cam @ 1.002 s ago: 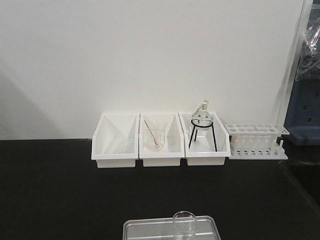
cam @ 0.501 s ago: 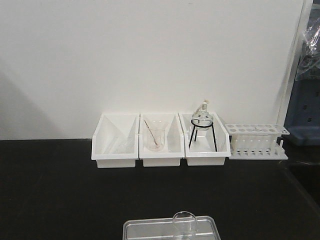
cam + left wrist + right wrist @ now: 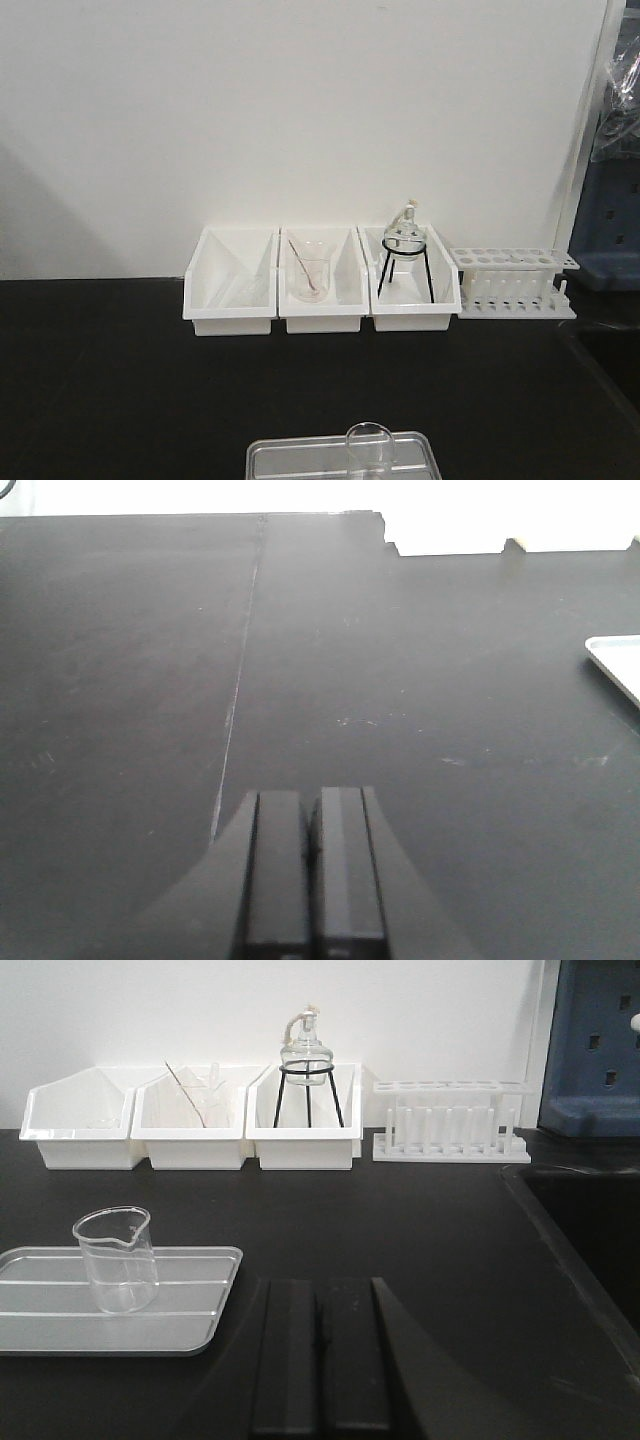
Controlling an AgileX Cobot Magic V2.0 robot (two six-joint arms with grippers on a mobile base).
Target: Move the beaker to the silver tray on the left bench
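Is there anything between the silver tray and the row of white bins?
No. In the right wrist view, only bare black bench lies between the silver tray, where the beaker stands, and the white bins.

Silver tray (image 3: 300, 455): near half cut by front view's lower edge. Beaker (image 3: 370, 450): base cut off there; graduation marks unreadable.

We see the beaker (image 3: 116, 1259) standing upright inside the silver tray (image 3: 190, 1305), toward its right half, spout turned to the right in the right wrist view. It is small, clear and looks empty, with a rolled rim. The tray is shallow, shiny, round-cornered, lying flat on the black bench (image 3: 120, 400) near its front edge, well apart from the back wall.
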